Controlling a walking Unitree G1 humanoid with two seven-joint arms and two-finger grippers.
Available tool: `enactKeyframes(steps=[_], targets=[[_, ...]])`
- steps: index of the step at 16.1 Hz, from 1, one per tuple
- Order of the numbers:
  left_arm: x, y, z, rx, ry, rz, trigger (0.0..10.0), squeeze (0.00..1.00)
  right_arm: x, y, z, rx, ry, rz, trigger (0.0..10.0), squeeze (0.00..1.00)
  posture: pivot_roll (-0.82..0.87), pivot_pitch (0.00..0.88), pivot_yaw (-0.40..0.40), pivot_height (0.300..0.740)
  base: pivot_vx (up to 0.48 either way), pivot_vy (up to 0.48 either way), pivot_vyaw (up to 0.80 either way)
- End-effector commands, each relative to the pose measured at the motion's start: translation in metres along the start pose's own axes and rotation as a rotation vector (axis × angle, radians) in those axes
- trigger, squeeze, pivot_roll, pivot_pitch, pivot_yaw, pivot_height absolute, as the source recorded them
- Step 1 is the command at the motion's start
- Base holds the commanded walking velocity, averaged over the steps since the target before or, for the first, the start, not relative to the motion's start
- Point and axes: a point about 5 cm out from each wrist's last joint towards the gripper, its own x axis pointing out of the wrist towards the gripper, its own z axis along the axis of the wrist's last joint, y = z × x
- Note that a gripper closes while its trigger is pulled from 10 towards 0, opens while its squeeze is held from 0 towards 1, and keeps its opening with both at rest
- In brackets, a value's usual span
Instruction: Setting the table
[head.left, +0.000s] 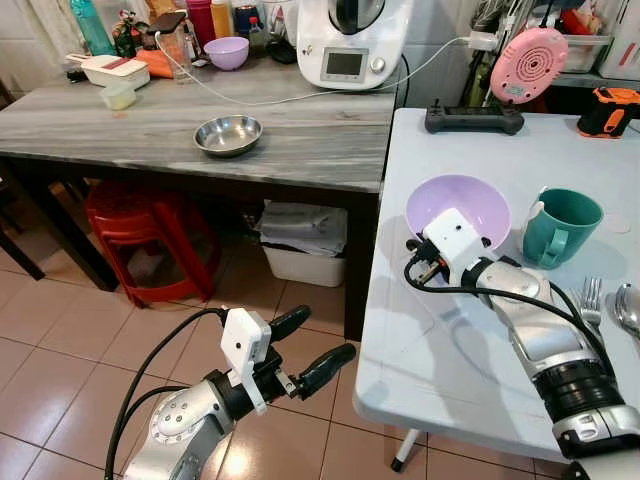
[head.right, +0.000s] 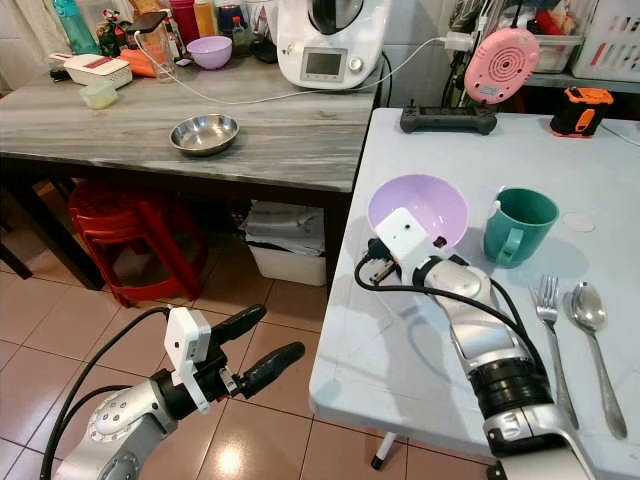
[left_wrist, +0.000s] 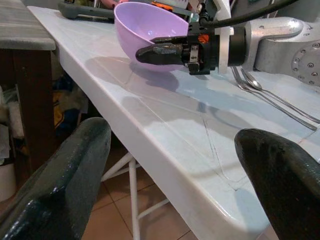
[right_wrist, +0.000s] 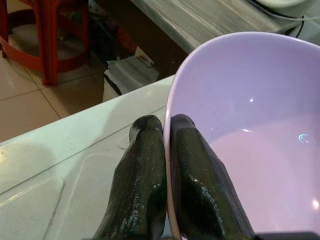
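- The right hand is clenched on the near rim of the round lilac plastic bowl — one black finger inside the bowl, the other outside, the rim pinched between them.
- That bowl is at the left edge of the white plastic counter, just beside the teal ceramic mug with its handle towards the robot.
- A steel fork and a steel spoon lie side by side on the same counter, nearer the robot than the mug.
- The left hand is held out level beside the white counter, just above its top, its two fingers spread apart, grasping nothing.
- On the grey wood-grain counter to the left sits a shallow steel dish — well apart from the lilac bowl.
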Motion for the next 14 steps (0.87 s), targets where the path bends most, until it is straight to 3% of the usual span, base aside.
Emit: enactKeyframes(steps=[1,3,5,6,8,9,10,14], targets=[[-0.001,0.002,0.003,0.02,0.009,0.005,10.0,0.0,-0.001,-0.001,0.008,0.011,-0.041,-0.012,0.0,0.0,-0.07,0.031,0.088,0.74,0.0,0.0,0.0],[-0.002,0.005,0.004,0.021,0.0,0.049,10.0,0.0,-0.003,0.001,0.021,0.005,-0.103,-0.04,0.0,0.0,-0.07,0.026,0.091,0.74,0.0,0.0,0.0],[-0.004,0.019,0.008,0.04,-0.021,0.163,10.0,0.0,-0.006,0.006,0.039,0.034,-0.192,-0.066,0.0,0.0,-0.07,0.022,0.088,0.74,0.0,0.0,0.0],[-0.008,0.039,0.008,0.024,0.002,0.307,10.0,0.0,-0.011,0.011,0.049,0.074,-0.258,-0.116,0.0,0.0,-0.06,0.019,0.088,0.74,0.0,0.0,0.0],[-0.012,0.056,0.007,-0.008,0.013,0.429,10.0,0.0,-0.017,0.017,0.052,0.126,-0.292,-0.158,0.0,0.0,-0.06,0.018,0.087,0.74,0.0,0.0,0.0],[-0.016,0.07,0.013,0.005,-0.015,0.524,10.0,0.0,-0.024,0.026,0.046,0.2,-0.305,-0.203,3.0,0.0,-0.06,0.015,0.081,0.74,0.0,0.0,0.0],[-0.02,0.078,0.019,0.013,-0.052,0.594,10.0,0.0,-0.03,0.035,0.041,0.273,-0.321,-0.235,10.0,0.0,-0.06,0.011,0.081,0.74,0.0,0.0,0.0],[-0.022,0.091,0.027,0.002,-0.109,0.704,10.0,0.0,-0.047,0.046,0.04,0.361,-0.38,-0.344,10.0,0.0,-0.07,0.0,0.092,0.74,0.0,0.0,0.0]])
